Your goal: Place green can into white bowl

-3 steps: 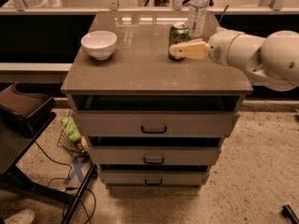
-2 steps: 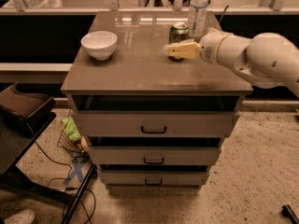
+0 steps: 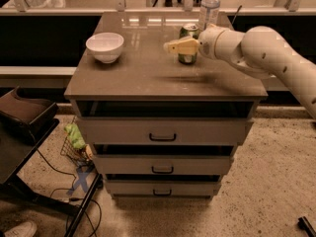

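The green can (image 3: 188, 44) stands upright on the cabinet top, towards the back right. My gripper (image 3: 169, 47) comes in from the right on the white arm (image 3: 256, 48). It hovers just in front of the can, with its tip reaching past the can's left side. The can is partly hidden behind it, and I cannot tell whether they touch. The white bowl (image 3: 104, 46) sits empty on the left of the cabinet top, well away from the gripper.
A clear plastic bottle (image 3: 209, 6) stands just behind the can. The grey drawer cabinet (image 3: 163, 132) has three closed drawers. A dark chair base (image 3: 24, 117) and cables lie on the floor to the left. A counter with a rail runs behind.
My gripper has moved left across the front of the can. The can and the bowl have stayed in place.
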Controlling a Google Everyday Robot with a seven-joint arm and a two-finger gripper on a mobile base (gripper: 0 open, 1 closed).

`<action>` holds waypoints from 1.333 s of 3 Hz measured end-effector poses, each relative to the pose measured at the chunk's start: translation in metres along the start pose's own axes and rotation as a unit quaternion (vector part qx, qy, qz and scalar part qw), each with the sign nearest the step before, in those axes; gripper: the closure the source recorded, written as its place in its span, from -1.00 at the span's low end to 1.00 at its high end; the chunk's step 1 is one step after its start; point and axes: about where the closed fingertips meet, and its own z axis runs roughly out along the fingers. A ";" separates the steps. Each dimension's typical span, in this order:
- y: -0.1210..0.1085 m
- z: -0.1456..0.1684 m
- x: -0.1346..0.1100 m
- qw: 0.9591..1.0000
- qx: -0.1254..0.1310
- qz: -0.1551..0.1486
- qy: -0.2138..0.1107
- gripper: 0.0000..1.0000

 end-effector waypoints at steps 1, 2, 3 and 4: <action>-0.009 0.024 -0.008 1.000 -0.007 -0.002 -0.003 -0.62; -0.009 0.030 -0.012 1.000 -0.010 -0.003 -0.005 -0.03; -0.007 0.031 -0.012 1.000 -0.011 -0.003 -0.005 0.43; -0.004 0.034 -0.013 1.000 -0.016 -0.004 -0.004 0.91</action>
